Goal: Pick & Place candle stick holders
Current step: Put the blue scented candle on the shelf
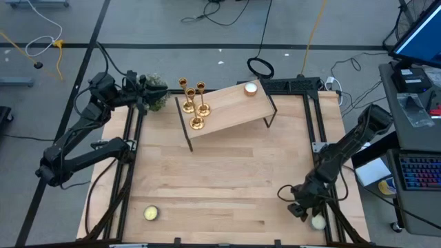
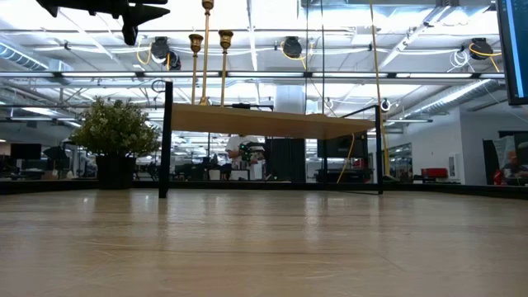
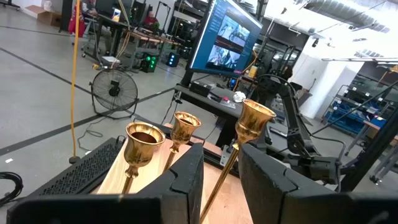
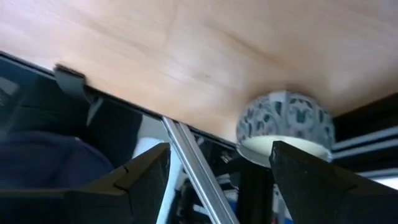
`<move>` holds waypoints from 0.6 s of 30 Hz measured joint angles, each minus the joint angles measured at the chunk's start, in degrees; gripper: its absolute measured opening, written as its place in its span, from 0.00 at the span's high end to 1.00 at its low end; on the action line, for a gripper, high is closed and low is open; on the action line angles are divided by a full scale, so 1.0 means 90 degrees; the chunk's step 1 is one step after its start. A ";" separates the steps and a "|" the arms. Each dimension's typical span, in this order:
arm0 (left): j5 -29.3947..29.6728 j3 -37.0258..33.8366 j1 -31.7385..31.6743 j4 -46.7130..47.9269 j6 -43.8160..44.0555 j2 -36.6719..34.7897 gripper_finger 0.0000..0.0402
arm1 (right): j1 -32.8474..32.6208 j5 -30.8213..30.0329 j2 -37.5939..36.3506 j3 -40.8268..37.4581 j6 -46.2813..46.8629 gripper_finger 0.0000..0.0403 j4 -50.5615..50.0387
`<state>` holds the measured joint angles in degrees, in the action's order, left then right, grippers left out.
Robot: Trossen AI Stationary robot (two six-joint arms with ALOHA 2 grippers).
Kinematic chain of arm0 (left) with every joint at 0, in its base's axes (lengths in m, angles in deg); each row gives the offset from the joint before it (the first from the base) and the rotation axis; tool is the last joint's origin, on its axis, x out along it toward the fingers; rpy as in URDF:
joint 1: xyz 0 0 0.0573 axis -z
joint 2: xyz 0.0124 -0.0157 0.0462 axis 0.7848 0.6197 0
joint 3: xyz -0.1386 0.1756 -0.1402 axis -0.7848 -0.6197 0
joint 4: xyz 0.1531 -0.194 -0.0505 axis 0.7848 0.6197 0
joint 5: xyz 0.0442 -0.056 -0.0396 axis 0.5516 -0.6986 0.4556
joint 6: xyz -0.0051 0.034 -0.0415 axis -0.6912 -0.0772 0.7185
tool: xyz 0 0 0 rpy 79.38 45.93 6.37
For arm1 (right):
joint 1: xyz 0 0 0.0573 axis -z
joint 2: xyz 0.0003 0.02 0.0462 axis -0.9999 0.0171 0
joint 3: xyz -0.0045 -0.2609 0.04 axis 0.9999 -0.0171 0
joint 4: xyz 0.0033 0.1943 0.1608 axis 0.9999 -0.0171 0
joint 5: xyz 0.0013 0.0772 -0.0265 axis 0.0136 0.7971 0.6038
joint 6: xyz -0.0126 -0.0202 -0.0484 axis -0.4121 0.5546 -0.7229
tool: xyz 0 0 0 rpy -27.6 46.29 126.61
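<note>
Your left tool (image 3: 221, 180) slightly parted in the air, left of the candlesticks on shelf (image 1: 231, 110). Right tool (image 4: 217, 180) open, tealight (image 4: 285, 127) just beyond fingers at counter (image 1: 227, 186) edge.

Robotics lab: big monitor (image 3: 227, 37), floor fan (image 3: 114, 91), exposed ceiling ducts (image 2: 289, 45).

Three gold metal candle stick holders (image 1: 194, 105): polished, mirror-bright.
Pale wooden table top (image 1: 227, 186): smooth, matt, grain showing.
Raised pale wooden shelf (image 1: 231, 110): matt; legs dark metal.
Black gripper fingers (image 3: 186, 177): matt plastic.
</note>
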<state>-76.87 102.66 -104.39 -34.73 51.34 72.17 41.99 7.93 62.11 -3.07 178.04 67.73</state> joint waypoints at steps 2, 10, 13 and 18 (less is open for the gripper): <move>0.0000 0.0000 0.0000 0.0000 -0.0002 0.0000 0.75 | 0.0135 0.0295 -0.0005 0.0000 -0.0259 0.34 -0.0119; -0.0002 0.0000 0.0000 0.0000 0.0011 0.0000 0.75 | 0.0597 0.0654 -0.0008 0.0000 -0.0653 0.34 0.0169; -0.0005 0.0000 0.0000 0.0000 0.0011 0.0000 0.75 | 0.0573 0.0660 -0.0012 0.0000 -0.0383 0.34 0.0484; -0.0007 0.0000 0.0000 0.0000 0.0008 0.0000 0.75 | 0.0431 0.0486 -0.0015 0.0000 -0.0007 0.34 0.0764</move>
<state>-76.93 102.66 -104.39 -34.73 51.41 72.17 45.87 12.31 61.98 -3.07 177.98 74.61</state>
